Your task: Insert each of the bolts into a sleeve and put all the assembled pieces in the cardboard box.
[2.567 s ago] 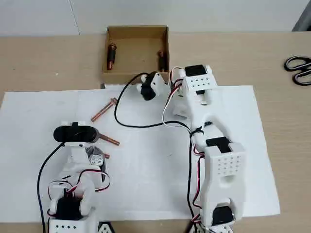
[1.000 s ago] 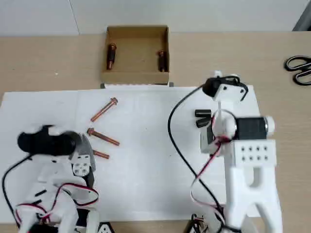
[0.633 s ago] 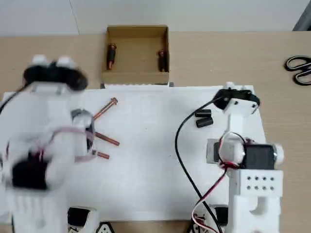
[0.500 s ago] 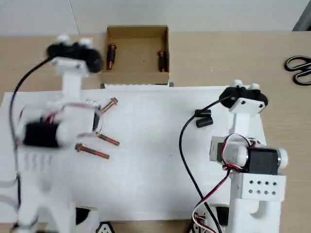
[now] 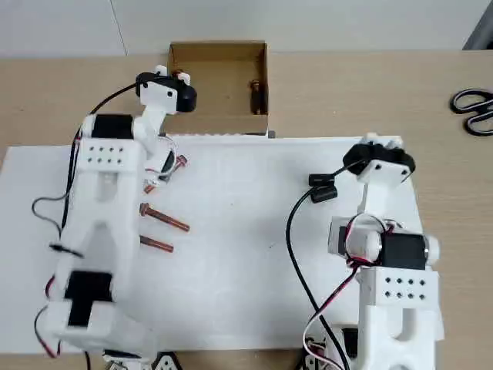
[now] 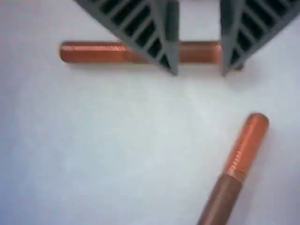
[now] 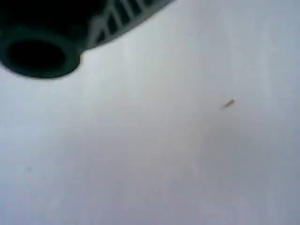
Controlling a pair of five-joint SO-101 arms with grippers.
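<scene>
My left gripper [image 6: 198,69] is open, its dark ribbed fingers [image 6: 159,33] straddling a copper bolt [image 6: 93,51] that lies on white paper. A second bolt [image 6: 236,161] lies close by. From above, the left arm [image 5: 115,154] stretches over the far bolt [image 5: 179,163], just short of the cardboard box [image 5: 219,116]. Two more bolts [image 5: 164,217] [image 5: 156,244] lie on the paper. An assembled piece [image 5: 256,92] rests in the box. Two black sleeves [image 5: 322,179] [image 5: 325,193] lie beside my right arm [image 5: 383,231]. A sleeve's open end [image 7: 40,56] sits beside a grey part of my right gripper [image 7: 126,18].
A white paper sheet [image 5: 254,254] covers the wooden table [image 5: 339,85]. Scissors [image 5: 474,108] lie at the far right. A black cable [image 5: 296,231] loops from the right arm across the paper.
My left arm swung from the front left corner up to the bolt nearest the box. My right arm drew back from the box to the right side beside the sleeves.
</scene>
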